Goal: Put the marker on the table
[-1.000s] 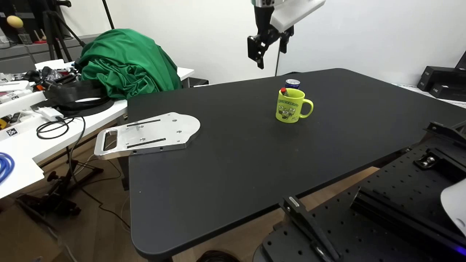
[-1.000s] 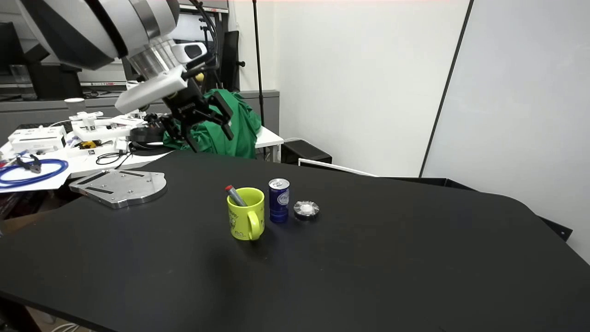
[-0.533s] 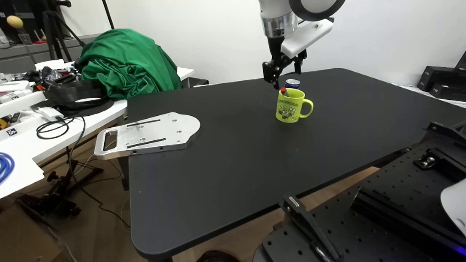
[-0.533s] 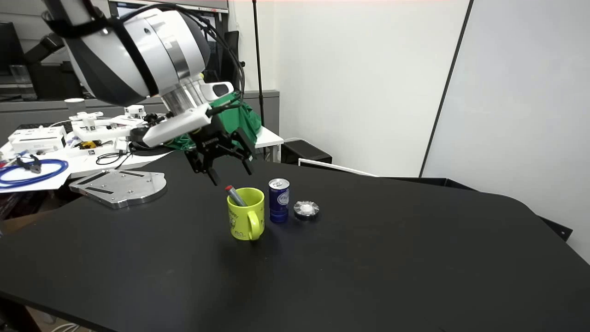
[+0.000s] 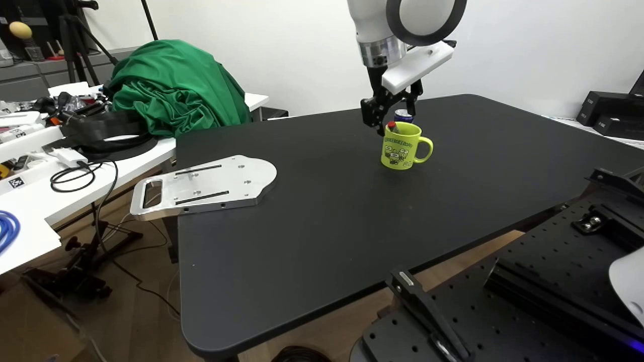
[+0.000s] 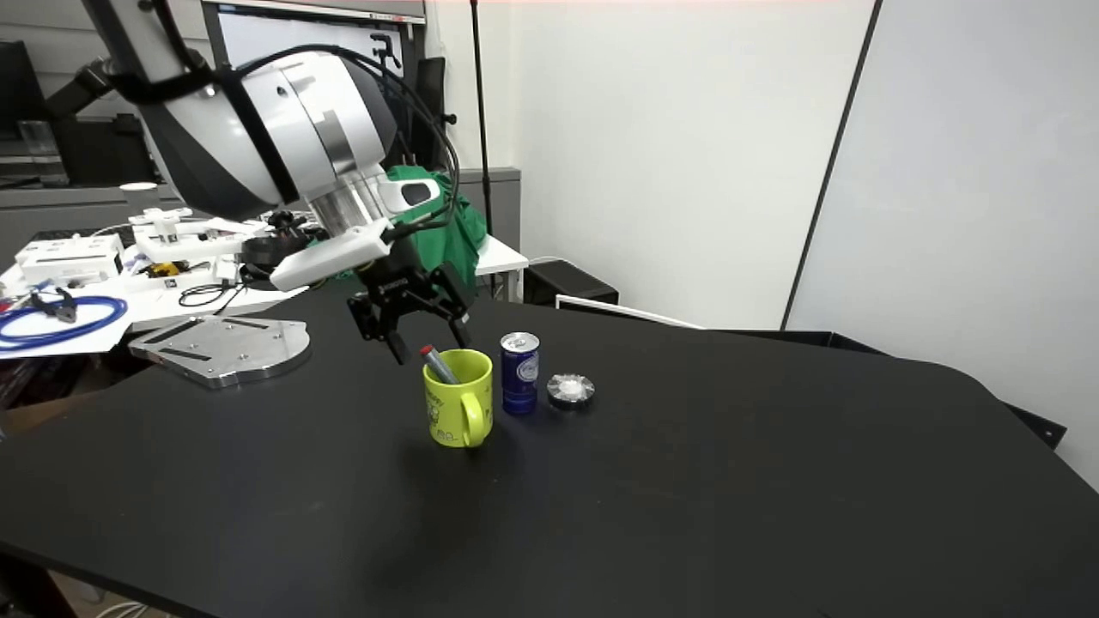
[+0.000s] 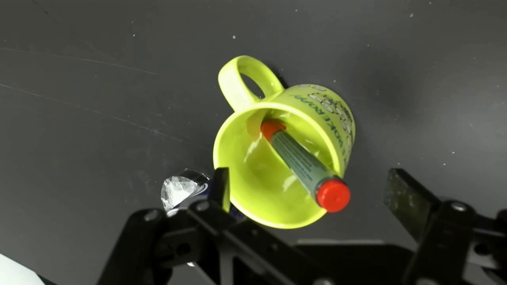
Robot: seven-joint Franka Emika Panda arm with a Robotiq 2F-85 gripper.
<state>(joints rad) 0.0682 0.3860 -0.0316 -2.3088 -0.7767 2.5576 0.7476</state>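
1. The tool (image 6: pixel 432 342) hangs lower than a second ago, near the rim of the green mug (image 6: pixel 446 403); its jaws stand apart, gripping nothing.
2. The marker (image 7: pixel 299 161) has not moved: it leans inside the mug, red end poking past the rim.
3. The approach looks nearly done; grasping, lifting clear and laying the marker on the surface (image 6: pixel 687 481) remain.

White-and-grey arm (image 6: pixel 296 129), black pincer (image 6: pixel 430 343).

The marker (image 6: pixel 441 366) leans in the mug (image 6: pixel 449 412) (a can (image 6: pixel 519 378) just beside it) on the table (image 6: pixel 687 515).
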